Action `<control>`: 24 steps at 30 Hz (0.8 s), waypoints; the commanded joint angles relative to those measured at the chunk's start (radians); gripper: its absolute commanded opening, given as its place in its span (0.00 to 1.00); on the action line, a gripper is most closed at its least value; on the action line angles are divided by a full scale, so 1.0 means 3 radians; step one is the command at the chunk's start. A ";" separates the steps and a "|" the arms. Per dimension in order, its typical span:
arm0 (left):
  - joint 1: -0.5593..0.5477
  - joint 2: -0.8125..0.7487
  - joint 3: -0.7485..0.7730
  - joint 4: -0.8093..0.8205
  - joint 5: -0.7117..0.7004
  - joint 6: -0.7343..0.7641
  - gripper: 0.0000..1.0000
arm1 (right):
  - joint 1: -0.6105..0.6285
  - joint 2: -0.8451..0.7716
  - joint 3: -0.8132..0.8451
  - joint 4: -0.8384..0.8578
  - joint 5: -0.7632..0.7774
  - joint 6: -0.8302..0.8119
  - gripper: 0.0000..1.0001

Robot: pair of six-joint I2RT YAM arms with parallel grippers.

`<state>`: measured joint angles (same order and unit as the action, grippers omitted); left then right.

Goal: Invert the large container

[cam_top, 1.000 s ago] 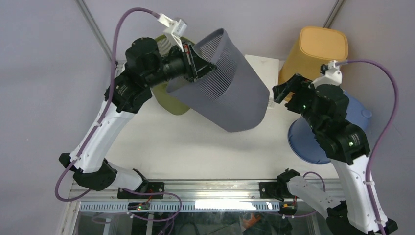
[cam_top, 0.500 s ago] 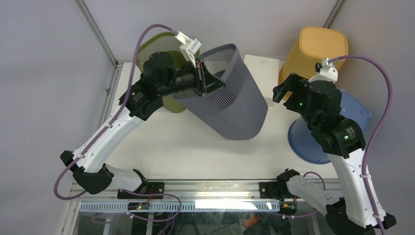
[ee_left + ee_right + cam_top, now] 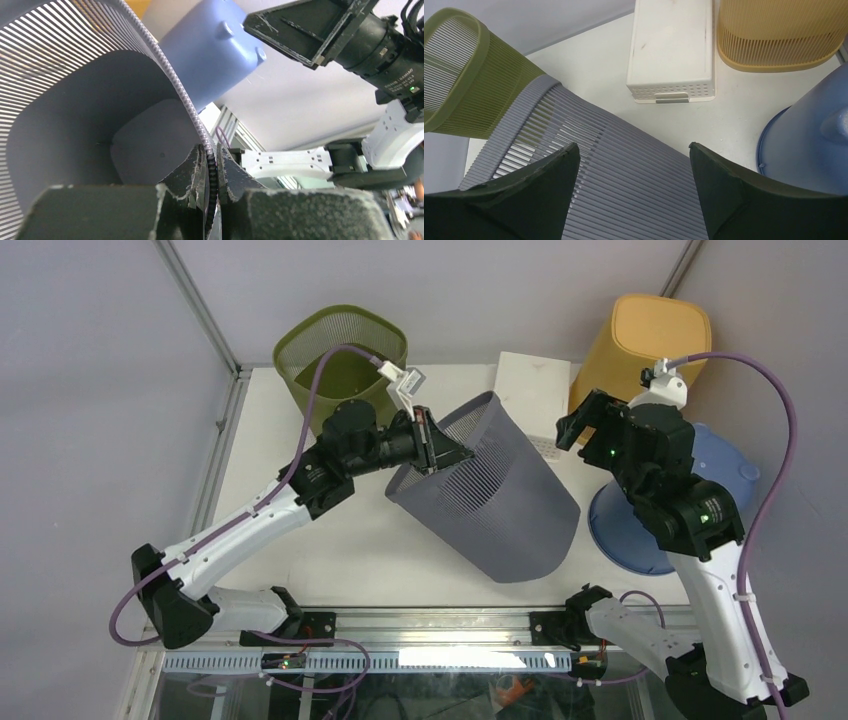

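My left gripper (image 3: pixel 209 160) pinches the slatted grey bin (image 3: pixel 500 510) at its rim; right gripper (image 3: pixel 634 150) wide. Green basket (image 3: pixel 295 350) at eleven o'clock.

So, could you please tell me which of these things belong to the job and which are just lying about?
In the job:
grey slatted basket, tilted
left gripper, shut on the basket's rim
right gripper, open, holding nothing

Just lying about:
green basket
yellow basket
blue tub
white box

Large container (image 3: pixel 490 502) — left of tub (image 3: pixel 615 532)
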<state>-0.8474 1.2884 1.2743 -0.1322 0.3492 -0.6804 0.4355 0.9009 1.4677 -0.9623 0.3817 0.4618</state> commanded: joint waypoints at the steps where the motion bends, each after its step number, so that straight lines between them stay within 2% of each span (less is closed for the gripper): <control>1: -0.0015 -0.0388 -0.0431 0.0831 -0.0582 -0.0175 0.00 | -0.0009 0.0006 -0.0029 0.0175 0.0039 -0.0051 0.85; 7: -0.0071 -0.0613 -0.1163 0.1003 -0.1274 -0.0186 0.00 | -0.0012 0.0033 -0.0109 0.0196 -0.0010 -0.0041 0.85; 11: -0.0087 -0.0527 -0.1282 0.0832 -0.1208 0.0048 0.00 | -0.0006 0.0063 -0.0176 0.0228 -0.0025 -0.0020 0.85; 12: -0.0085 -0.0444 -0.1229 0.0671 -0.1165 0.0204 0.11 | -0.0009 0.0069 -0.0192 0.0241 -0.0034 -0.0005 0.85; 14: -0.0085 -0.0311 -0.1049 0.0290 -0.1097 0.0501 0.44 | -0.0009 0.0082 -0.0227 0.0294 -0.0086 0.0007 0.85; 15: -0.0085 -0.0258 -0.0947 0.0008 -0.1097 0.0624 0.55 | -0.0009 0.0089 -0.0253 0.0325 -0.0110 0.0009 0.85; 18: -0.0085 -0.0205 -0.0687 -0.0437 -0.1258 0.0941 0.78 | -0.0010 0.0118 -0.0296 0.0330 -0.0138 0.0017 0.85; 21: -0.0081 -0.0203 -0.0402 -0.0777 -0.1505 0.1177 0.88 | -0.0008 0.0112 -0.0343 0.0334 -0.0153 0.0028 0.85; 24: -0.0080 -0.0098 0.0087 -0.1121 -0.1670 0.1337 0.92 | -0.0009 0.0097 -0.0370 0.0319 -0.0131 0.0031 0.85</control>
<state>-0.8654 1.2610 1.0939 -0.3508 -0.0471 -0.4221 0.4355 0.9390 1.3571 -0.9173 0.3492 0.4656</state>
